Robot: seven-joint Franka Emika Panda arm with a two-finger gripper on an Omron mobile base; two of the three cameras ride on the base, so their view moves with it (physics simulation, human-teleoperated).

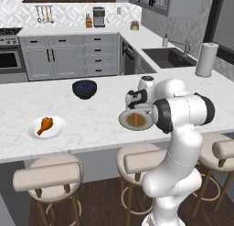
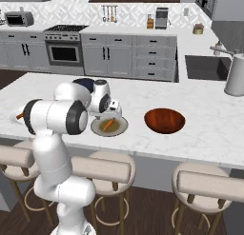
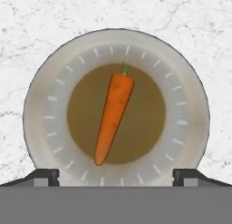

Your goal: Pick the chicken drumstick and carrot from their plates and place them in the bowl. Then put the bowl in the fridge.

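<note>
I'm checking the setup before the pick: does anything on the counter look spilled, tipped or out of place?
Nothing stands out. The carrot lies whole in the olive centre of its plate, the drumstick on the white plate, and the reddish-brown bowl sits upright.

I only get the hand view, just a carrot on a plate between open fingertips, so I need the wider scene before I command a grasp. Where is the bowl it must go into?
Observer: The reddish-brown bowl sits empty on the counter, to the right of the carrot's plate in the right base view.
Operator: And the drumstick?
Observer: The chicken drumstick lies on the white plate, far on the other side.
Operator: Anything else nearby?
Observer: A dark blue-black bowl stands farther back on the counter, apart from the carrot.
</note>
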